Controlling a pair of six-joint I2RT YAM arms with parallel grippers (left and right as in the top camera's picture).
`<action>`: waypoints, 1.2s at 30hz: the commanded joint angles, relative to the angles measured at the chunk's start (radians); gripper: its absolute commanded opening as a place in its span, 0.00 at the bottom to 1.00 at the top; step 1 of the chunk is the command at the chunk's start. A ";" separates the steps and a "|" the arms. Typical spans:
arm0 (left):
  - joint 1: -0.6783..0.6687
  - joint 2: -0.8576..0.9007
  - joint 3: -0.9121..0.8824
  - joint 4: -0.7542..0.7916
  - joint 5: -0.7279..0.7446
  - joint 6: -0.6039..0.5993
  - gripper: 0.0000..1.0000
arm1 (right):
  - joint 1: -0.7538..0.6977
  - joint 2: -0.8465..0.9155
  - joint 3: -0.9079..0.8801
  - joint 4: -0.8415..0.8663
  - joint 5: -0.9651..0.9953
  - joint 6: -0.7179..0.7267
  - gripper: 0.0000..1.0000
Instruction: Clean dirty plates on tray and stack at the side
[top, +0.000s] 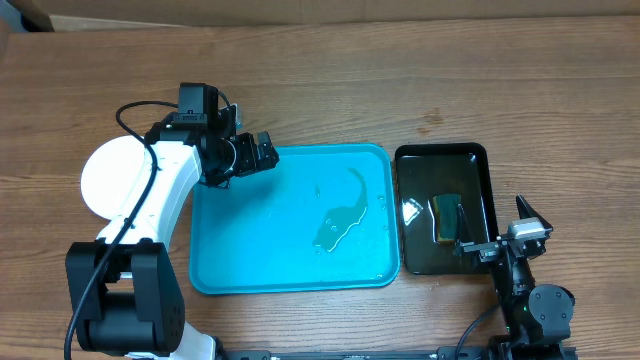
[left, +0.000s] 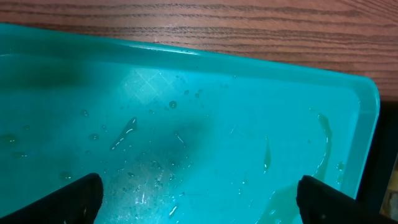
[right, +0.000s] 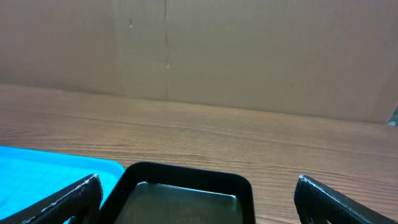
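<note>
The turquoise tray (top: 290, 262) lies in the middle of the table, wet, with a puddle of water and no plates on it. It fills the left wrist view (left: 205, 81). A white plate (top: 112, 175) sits on the table left of the tray, partly hidden under my left arm; whether more plates lie beneath it I cannot tell. My left gripper (top: 258, 155) is open and empty over the tray's far left corner (left: 199, 199). My right gripper (top: 500, 240) is open and empty at the front right, by the black tray (right: 198, 198).
A glossy black tray (top: 478, 160) stands right of the turquoise tray and holds water and a green-yellow sponge (top: 447, 215). Its far rim shows in the right wrist view (right: 186, 172). A cardboard wall (right: 249, 50) runs along the table's far edge.
</note>
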 joint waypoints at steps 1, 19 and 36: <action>-0.002 -0.026 0.000 0.001 0.008 0.019 1.00 | -0.006 -0.010 -0.010 0.003 0.001 -0.007 1.00; -0.002 -0.043 -0.003 0.002 0.007 0.019 1.00 | -0.006 -0.010 -0.010 0.003 0.001 -0.007 1.00; -0.002 -0.705 -0.003 0.004 0.008 0.019 1.00 | -0.006 -0.010 -0.010 0.003 0.001 -0.007 1.00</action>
